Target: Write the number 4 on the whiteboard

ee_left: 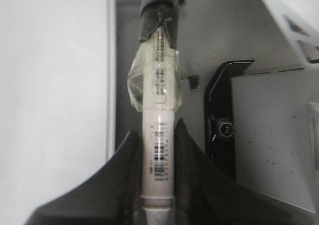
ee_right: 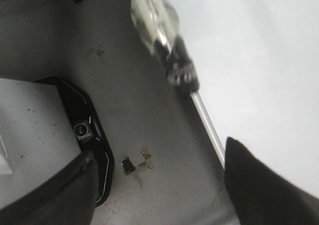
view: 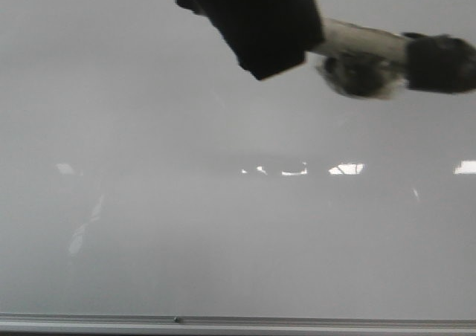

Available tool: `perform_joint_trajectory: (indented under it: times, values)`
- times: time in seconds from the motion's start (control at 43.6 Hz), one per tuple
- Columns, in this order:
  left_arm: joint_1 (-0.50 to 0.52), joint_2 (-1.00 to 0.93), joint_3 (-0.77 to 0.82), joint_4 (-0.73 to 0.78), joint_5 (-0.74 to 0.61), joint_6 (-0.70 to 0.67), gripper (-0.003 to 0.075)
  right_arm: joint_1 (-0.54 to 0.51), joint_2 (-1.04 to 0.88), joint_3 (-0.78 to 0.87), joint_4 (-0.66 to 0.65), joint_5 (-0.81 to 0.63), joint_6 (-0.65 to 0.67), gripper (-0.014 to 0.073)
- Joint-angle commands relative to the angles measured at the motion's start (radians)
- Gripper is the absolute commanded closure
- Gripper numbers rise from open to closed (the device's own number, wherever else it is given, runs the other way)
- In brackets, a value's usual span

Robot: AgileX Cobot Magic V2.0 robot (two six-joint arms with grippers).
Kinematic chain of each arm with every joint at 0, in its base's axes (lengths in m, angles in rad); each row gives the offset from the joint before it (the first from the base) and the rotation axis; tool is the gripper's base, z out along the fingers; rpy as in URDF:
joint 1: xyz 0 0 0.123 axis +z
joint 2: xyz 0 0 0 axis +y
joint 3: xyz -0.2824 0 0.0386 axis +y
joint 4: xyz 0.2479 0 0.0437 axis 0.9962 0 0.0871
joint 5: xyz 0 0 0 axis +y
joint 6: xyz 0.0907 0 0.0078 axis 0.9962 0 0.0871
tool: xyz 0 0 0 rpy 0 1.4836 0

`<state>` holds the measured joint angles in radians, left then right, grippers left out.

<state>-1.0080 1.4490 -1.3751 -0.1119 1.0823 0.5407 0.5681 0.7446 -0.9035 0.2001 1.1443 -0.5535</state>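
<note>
The whiteboard (view: 223, 239) fills the front view, glossy pale grey, with its grey frame strip (view: 238, 323) along the near edge. No number 4 shows on it; only white light reflections. My left gripper (view: 260, 31), at the top of the front view, is shut on a white marker (view: 364, 42) with a taped middle and a black end. In the left wrist view my left gripper (ee_left: 157, 128) clamps the marker (ee_left: 159, 85) beside the whiteboard's edge (ee_left: 50, 85). My right gripper (ee_right: 159, 150) is open and empty over the grey table, next to the whiteboard (ee_right: 259, 60). The marker (ee_right: 164, 41) shows blurred there.
A black device with a round lens (ee_left: 222, 130) and a grey plate (ee_left: 274, 135) lie on the table beside the board; the device also shows in the right wrist view (ee_right: 82, 130). Small tape scraps (ee_right: 137, 165) lie on the table. A white structure (ee_left: 294, 16) stands further off.
</note>
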Motion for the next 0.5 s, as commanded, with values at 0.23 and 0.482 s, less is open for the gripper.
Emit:
perform_joint_trajectory:
  times: [0.23,0.482]
  values:
    - [0.123,-0.176,0.033,0.453,-0.009,-0.629,0.0711,-0.044,-0.069,-0.031,-0.077,-0.035,0.125,0.0036]
    - [0.447,-0.369,0.291,0.488,-0.268,-0.757,0.0711,-0.044,-0.069,-0.031,-0.077,-0.042,0.125,0.0036]
